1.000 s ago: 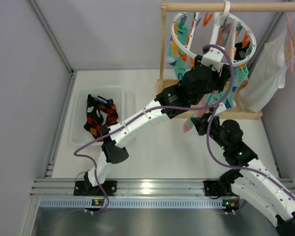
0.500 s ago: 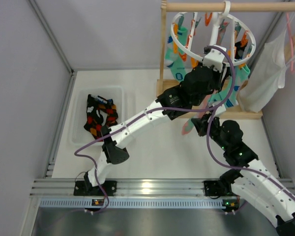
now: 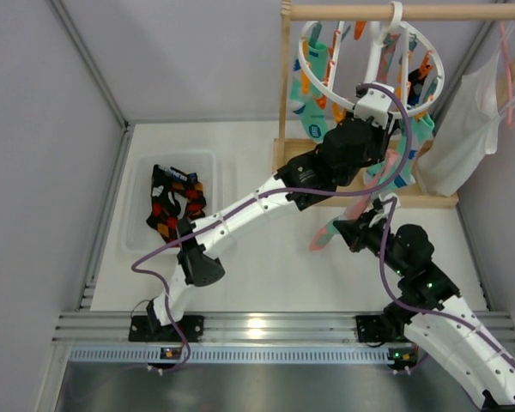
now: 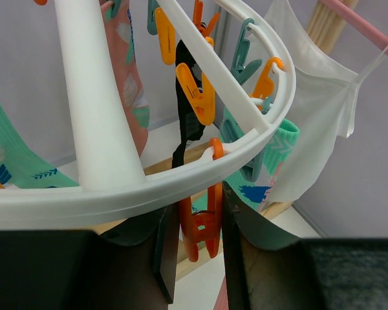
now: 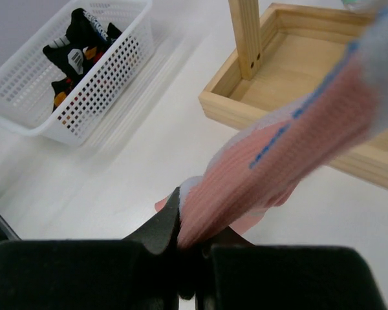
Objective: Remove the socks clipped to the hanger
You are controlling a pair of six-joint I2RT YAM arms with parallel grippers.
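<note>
The pink sock (image 5: 271,155), slanting toward 7 o'clock below the white ring hanger (image 4: 181,181), is pinched taut in the right gripper (image 5: 191,248) while the left gripper (image 4: 197,258) squeezes an orange clip (image 4: 200,226), apparently to free it.

White round hanger (image 3: 378,56) hangs tilted — teal socks (image 3: 299,99) clipped beneath it.

A white hanger (image 4: 103,194) bears orange and teal clips (image 4: 197,97), a mint sock (image 4: 13,155) with dark-blue chevrons, a black sock (image 4: 189,123), and a salmon-pink sock (image 5: 278,161) with blue dashes.
</note>
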